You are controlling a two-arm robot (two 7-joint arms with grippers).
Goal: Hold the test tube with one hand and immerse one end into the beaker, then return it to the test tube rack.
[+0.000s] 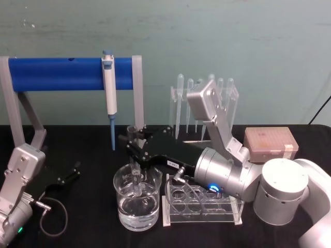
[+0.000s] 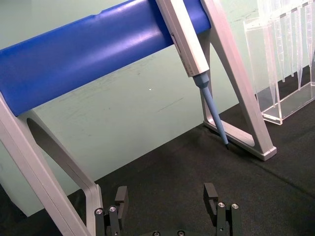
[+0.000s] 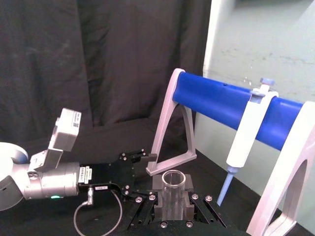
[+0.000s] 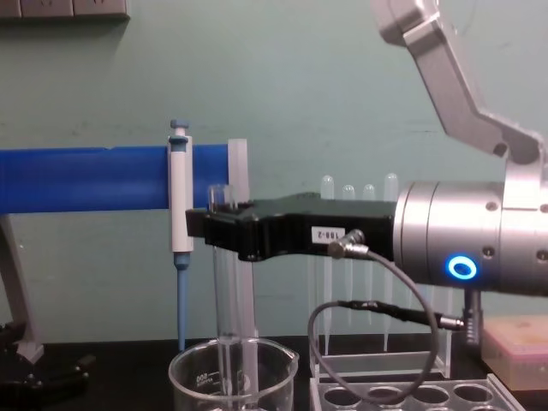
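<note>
The test tube [image 1: 136,173] hangs upright with my right gripper [image 1: 133,140] shut on it just under its rim. Its lower end sits inside the beaker [image 1: 124,206], which holds clear liquid; whether the tip touches the liquid I cannot tell. The chest view shows the test tube [image 4: 224,300] dropping from the right gripper [image 4: 221,224] below the rim of the beaker [image 4: 193,381]. In the right wrist view the test tube [image 3: 173,189] stands gripped between the fingers of the right gripper [image 3: 172,204]. My left gripper [image 2: 166,196] is parked open and holds nothing, low at the table's left [image 1: 71,174].
A clear rack with round holes [image 1: 202,205] stands right beside the beaker. A blue-and-white pipettor [image 1: 109,93] hangs on the blue bar stand [image 1: 57,73] behind. Thin pipettes in a clear stand [image 1: 181,111] and a pink tip box [image 1: 270,143] are at the back right.
</note>
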